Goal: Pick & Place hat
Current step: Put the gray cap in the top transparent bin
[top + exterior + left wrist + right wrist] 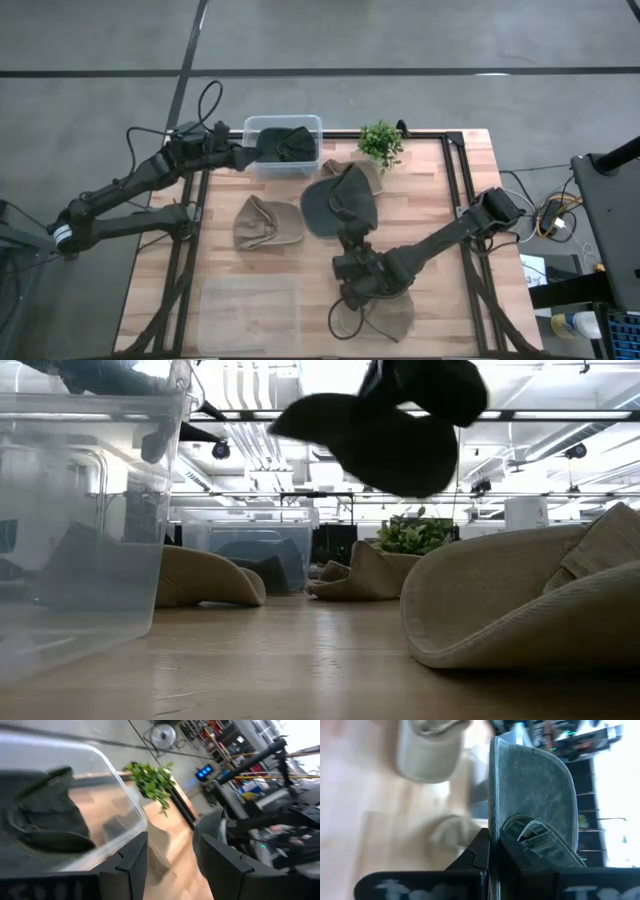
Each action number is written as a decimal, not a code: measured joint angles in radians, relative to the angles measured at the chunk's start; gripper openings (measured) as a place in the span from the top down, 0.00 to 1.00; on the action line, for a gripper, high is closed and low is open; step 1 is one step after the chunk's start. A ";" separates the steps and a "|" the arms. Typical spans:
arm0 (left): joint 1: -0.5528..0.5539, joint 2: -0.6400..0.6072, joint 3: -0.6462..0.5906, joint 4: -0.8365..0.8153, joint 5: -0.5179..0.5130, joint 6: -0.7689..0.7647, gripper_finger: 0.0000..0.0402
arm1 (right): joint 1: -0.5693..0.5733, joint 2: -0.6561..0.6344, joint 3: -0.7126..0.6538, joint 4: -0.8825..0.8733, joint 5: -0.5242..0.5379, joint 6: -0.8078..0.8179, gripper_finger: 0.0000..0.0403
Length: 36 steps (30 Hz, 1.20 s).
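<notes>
A dark grey hat (340, 203) is lifted above the table's middle by my right gripper (354, 258), which is shut on it. In the low view the grey hat (385, 435) hangs high over the wood. Another dark hat (285, 145) lies inside a clear bin (312, 124) at the far edge. My left gripper (170, 855) stands open at that bin's left corner (135, 817), and I cannot tell whether it touches the wall. One tan hat (268, 223) rests on the table left of centre. A second tan hat (385, 318) lies under my right arm. My right gripper pinches the grey hat's brim at its edge (493, 827) between both fingers (481, 851). The fingers lie roughly level and point toward the table's far side. The hat is lifted clear of the table and its crown (540, 845) sits beyond the fingertips.
A third tan hat (368, 172) peeks out behind the grey one. A small green plant (380, 143) stands at the far edge, right of the bin. A second clear container (248, 310) sits near the table's near left corner. Black frame rails run along both table sides.
</notes>
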State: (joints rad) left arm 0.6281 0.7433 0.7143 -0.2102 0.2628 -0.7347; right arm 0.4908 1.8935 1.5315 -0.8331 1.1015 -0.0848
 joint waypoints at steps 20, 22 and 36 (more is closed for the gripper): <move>-0.086 0.013 0.000 0.026 0.074 -0.066 0.58 | -0.133 0.000 0.060 0.267 0.068 -0.303 0.97; -0.094 0.013 -0.001 0.027 0.069 -0.064 0.58 | -0.143 0.000 0.060 0.296 0.049 -0.319 0.97; -0.139 0.047 -0.001 0.065 0.041 -0.069 0.58 | -0.218 0.000 0.062 0.412 -0.063 -0.392 0.97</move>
State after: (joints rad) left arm 0.4896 0.7903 0.7136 -0.1456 0.3038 -0.8036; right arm 0.2725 1.8935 1.5936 -0.4210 1.0389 -0.4771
